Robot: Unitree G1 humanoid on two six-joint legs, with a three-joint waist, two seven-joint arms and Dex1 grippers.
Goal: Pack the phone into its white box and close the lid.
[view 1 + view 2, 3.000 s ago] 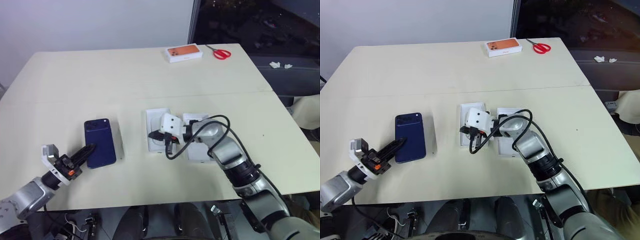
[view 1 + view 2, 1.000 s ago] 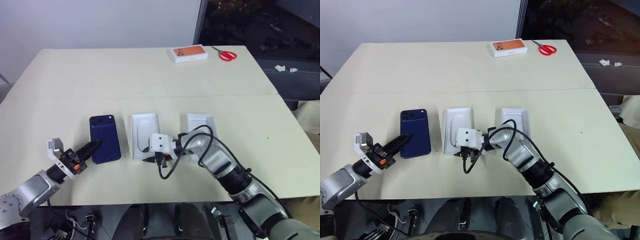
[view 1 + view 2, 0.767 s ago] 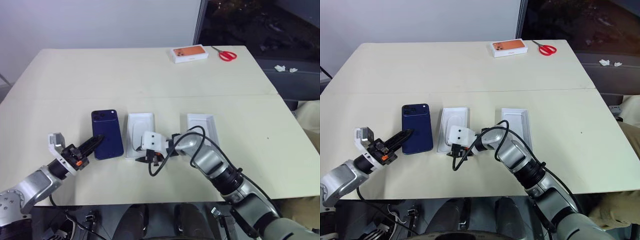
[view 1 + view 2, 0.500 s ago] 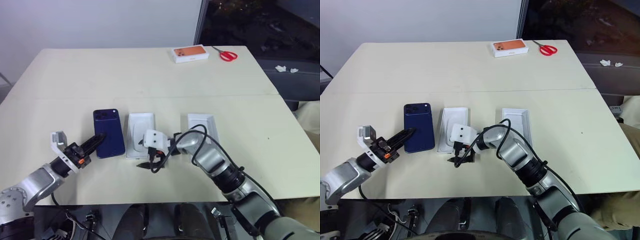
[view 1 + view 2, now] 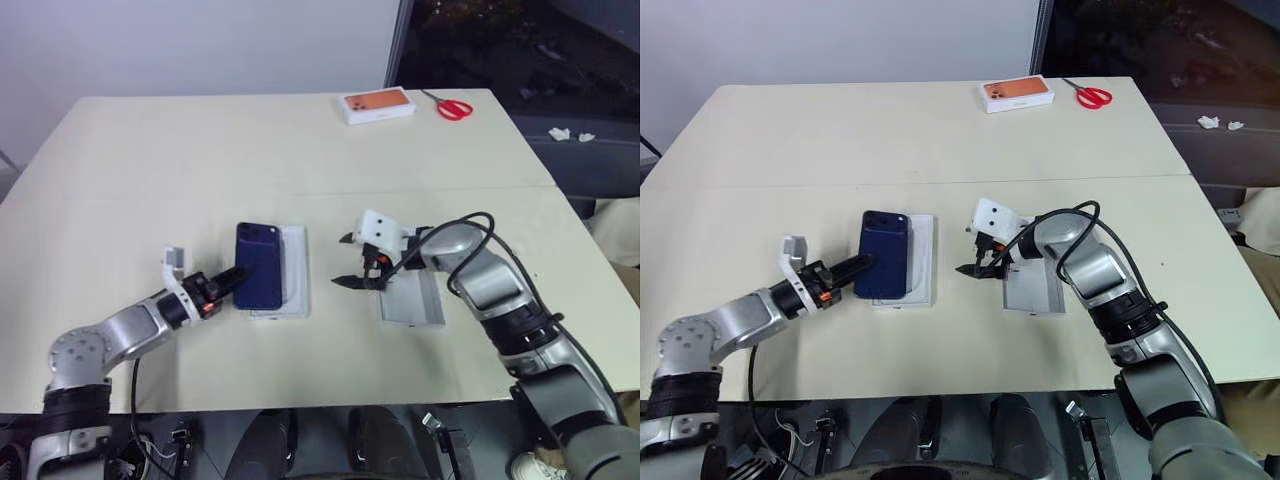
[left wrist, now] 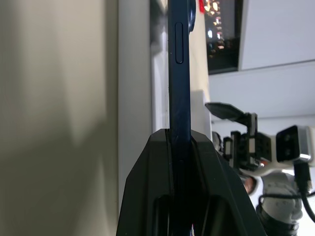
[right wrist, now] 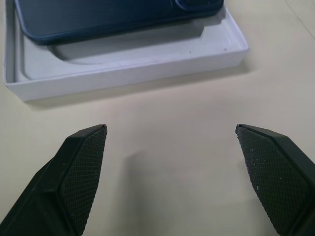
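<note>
phone (image 5: 259, 279) clamped by its left long side in the left gripper (image 5: 228, 279), over the white box (image 5: 288, 287)

left arm reaches low across the table (image 5: 200, 160), fingers level and squeezed on the phone's front and back. right gripper (image 5: 355, 261) hangs with jaws spread wide and empty, tipped down between the box and the lid (image 5: 415, 300), forearm bent inward.

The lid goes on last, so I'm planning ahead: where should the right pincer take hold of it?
Probably by the long wall nearest the open right pincer, coming from above with one finger inside. The lid lies flat, hollow side up, so its thin upright rim is the likeliest hold.
</note>
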